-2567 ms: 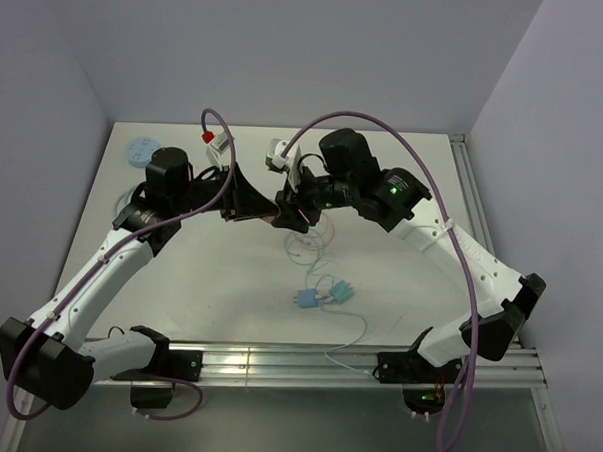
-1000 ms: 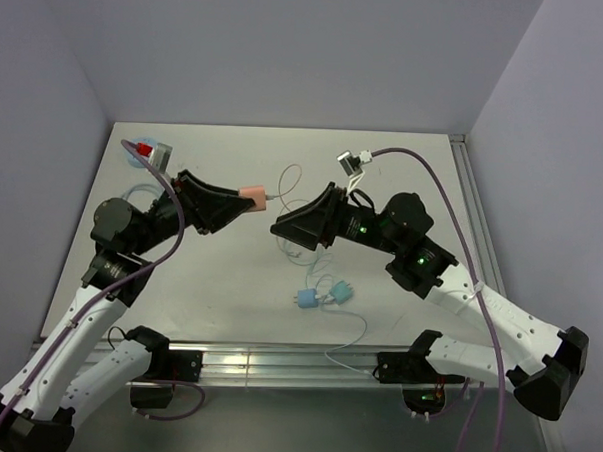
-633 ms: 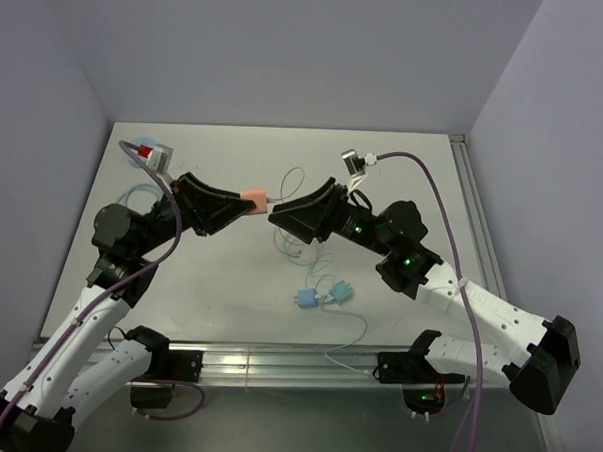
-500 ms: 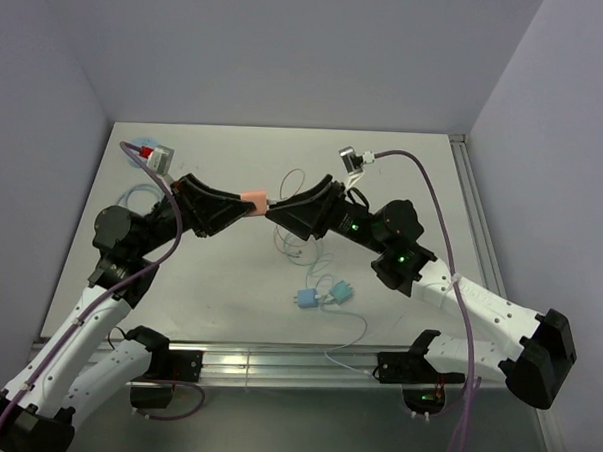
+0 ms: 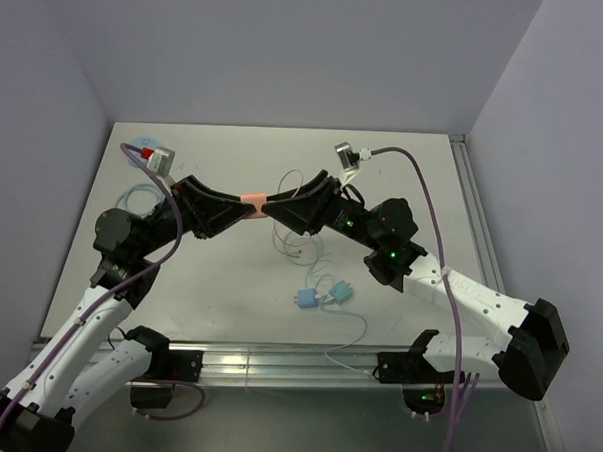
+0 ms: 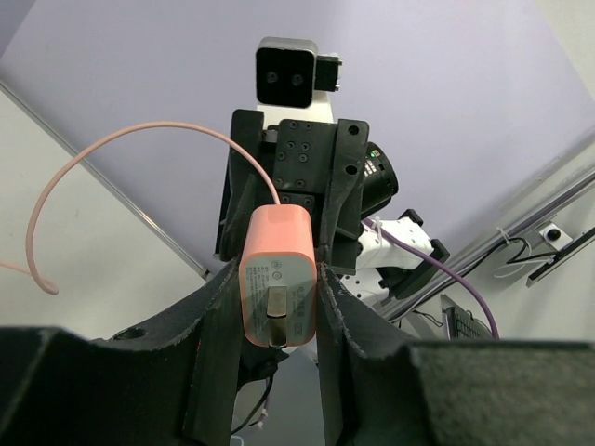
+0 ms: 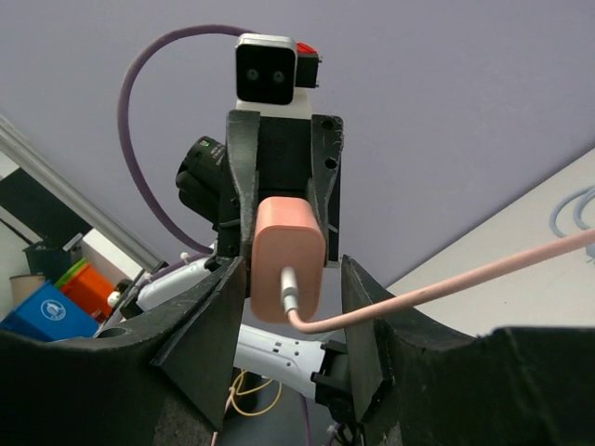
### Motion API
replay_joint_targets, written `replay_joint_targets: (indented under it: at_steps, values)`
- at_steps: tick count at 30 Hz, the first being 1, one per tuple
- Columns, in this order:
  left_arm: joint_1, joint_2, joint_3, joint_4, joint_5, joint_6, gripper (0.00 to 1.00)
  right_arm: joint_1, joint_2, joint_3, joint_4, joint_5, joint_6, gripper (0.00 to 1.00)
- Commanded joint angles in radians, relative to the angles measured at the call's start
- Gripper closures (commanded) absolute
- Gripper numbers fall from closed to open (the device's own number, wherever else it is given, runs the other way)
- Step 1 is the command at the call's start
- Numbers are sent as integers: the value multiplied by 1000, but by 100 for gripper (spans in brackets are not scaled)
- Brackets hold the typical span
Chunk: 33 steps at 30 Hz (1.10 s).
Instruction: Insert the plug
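The charger, a pink block, is clamped in mid-air between the fingers of the left gripper, whose pads press its two long sides. A metal prong on its face points back at the left wrist camera. The right gripper faces it nose to nose from the other side, jaws apart and straddling the same block, with a gap visible on each side between its fingers and the pink casing. A white connector sits in the end of the charger turned towards the right wrist, and a pink cable curves away from it to the right. From above, the two arms meet tip to tip over the middle of the table, the charger between them and well above the surface. Nearer the arm bases, two small blue blocks lie side by side on the table among thin looping wire.
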Motion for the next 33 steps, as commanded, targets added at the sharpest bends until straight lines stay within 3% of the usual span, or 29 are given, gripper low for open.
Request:
replay_joint_targets:
  at_steps: [1,10,16,19,23,26,27,28,30,33]
  values:
    - [-4,-5,-5,74,17,-14,100,6,17,64,68,-25,8,48]
    - [-4,-17,-2,50,11,-2,100,6,37,66,99,-46,19,52]
    - [-4,-11,-3,22,3,9,100,6,35,70,103,-66,19,64]
    - [-4,-6,-2,7,3,15,100,4,32,73,102,-71,16,74]
    - [-4,-1,7,-34,-2,35,100,4,27,81,87,-71,-2,100]
    - [-3,0,26,-91,-9,64,98,6,20,84,53,-52,-18,100]
    - [-4,0,33,-103,-14,76,93,6,20,87,47,-51,-21,100]
    - [-4,-1,38,-113,-23,81,78,6,20,87,41,-49,-25,100]
    - [-4,-5,41,-126,-23,93,84,6,21,89,45,-55,-24,100]
    - [-4,-5,50,-162,-37,105,83,6,24,87,51,-60,-21,100]
